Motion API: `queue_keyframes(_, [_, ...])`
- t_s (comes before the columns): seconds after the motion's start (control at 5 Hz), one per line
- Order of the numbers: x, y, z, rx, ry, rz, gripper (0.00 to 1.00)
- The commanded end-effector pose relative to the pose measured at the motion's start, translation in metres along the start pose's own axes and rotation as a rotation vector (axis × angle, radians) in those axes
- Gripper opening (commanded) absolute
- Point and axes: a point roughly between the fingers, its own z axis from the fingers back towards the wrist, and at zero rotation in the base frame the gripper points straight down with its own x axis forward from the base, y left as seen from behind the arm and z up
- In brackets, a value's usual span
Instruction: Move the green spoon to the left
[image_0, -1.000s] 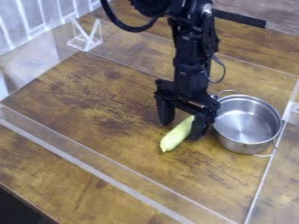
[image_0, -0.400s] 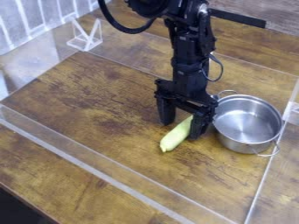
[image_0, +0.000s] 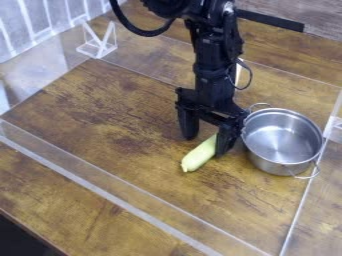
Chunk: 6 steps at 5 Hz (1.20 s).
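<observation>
Not a lot has changed since the last couple of pictures: the jaws (image_0: 211, 128) have been shifted only a touch, with the green spoon (image_0: 201, 156) left lying where it was on the bench (image_0: 100, 130). They're held wide apart, tips low around the spoon's 1 o'clock end, though whether it's being touched is hard to tell with the dark fingers in the way. The steel pot (image_0: 282, 142) is sat just beside, at 2 o'clock from the spoon. So basically the grip is being lined up; closing, then a carry toward 9 o'clock, is still needed.
</observation>
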Motion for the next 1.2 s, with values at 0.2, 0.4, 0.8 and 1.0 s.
queue_keyframes(0.2, [0.0104,0.0085,0.0146,0.007,-0.047,0.008,1.00])
queue_keyframes(0.4, [0.0106,0.0098,0.0137,0.008,-0.045,0.011,1.00])
queue_keyframes(0.8, [0.0108,0.0127,0.0119,0.008,-0.042,0.017,1.00])
queue_keyframes(1.0, [0.0108,0.0142,0.0109,0.007,-0.040,0.021,1.00])
